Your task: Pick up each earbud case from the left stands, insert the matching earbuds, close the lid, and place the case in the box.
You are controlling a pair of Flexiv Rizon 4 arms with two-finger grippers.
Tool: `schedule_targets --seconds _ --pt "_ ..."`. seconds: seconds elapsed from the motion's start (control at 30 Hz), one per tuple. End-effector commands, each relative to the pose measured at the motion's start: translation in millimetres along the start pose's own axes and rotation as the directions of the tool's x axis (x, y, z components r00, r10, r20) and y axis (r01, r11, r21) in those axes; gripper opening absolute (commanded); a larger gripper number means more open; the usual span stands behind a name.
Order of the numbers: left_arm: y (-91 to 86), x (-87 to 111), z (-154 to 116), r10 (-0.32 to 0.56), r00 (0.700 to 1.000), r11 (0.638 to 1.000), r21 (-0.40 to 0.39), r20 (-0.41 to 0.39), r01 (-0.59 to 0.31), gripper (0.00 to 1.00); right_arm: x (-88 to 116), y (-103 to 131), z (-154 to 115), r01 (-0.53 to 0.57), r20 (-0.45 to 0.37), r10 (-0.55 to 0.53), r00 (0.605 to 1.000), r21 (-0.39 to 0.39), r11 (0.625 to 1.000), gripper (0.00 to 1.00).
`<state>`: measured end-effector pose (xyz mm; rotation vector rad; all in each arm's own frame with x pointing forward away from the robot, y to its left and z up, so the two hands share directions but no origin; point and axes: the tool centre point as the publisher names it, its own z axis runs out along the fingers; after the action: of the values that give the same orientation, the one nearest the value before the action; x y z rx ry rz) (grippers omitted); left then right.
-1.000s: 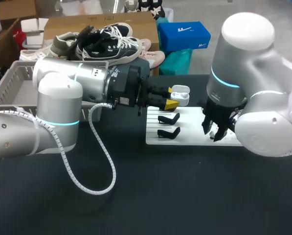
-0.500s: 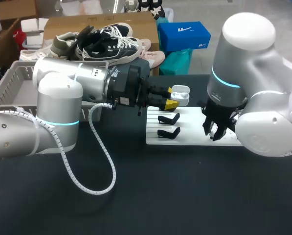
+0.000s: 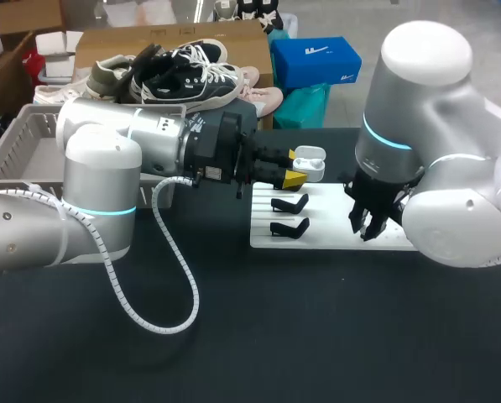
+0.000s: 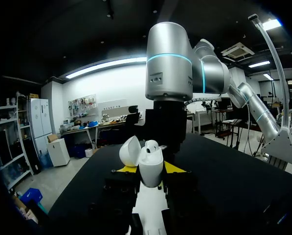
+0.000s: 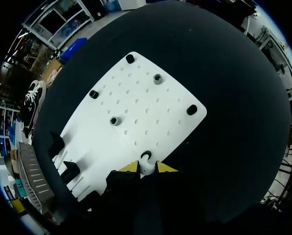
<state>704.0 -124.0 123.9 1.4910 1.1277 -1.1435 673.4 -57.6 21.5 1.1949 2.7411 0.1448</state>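
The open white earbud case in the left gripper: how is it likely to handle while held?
The earbud case looks glossy and rounded, so it may slip in the left gripper. Its lid stands open, so a jolt could probably swing it. It looks rigid.

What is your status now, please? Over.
Left gripper shut on earbud case, lid open. Right gripper down at white board, shut on earbud. No obstruction seen between them.
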Motion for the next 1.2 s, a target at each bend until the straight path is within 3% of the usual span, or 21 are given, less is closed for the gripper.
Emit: schedule_targets --seconds 0.03,0.7,0.93,1.2 --pt "-0.4 0.4 0.1 0.001 1.000 1.000 -0.002 0.001 -0.001 0.00 0.1 -1.1 -2.8 -0.002 0.004 0.002 1.000 0.001 1.000 0.00" --pt "-0.4 0.4 0.1 0.001 1.000 1.000 -0.002 0.001 -0.001 0.00 -2.2 -8.3 -24.7 -0.017 0.026 0.018 1.000 -0.038 0.999 0.00" --pt "-0.4 0.4 0.1 0.001 1.000 1.000 -0.002 0.001 -0.001 0.00 -7.0 -9.5 -44.3 -0.010 0.020 0.011 1.000 -0.065 0.998 0.00" --pt "-0.4 0.4 0.1 0.001 1.000 1.000 -0.002 0.001 -0.001 0.00 -14.8 -14.2 -84.6 0.077 0.002 -0.077 0.997 -0.046 0.996 0.00"
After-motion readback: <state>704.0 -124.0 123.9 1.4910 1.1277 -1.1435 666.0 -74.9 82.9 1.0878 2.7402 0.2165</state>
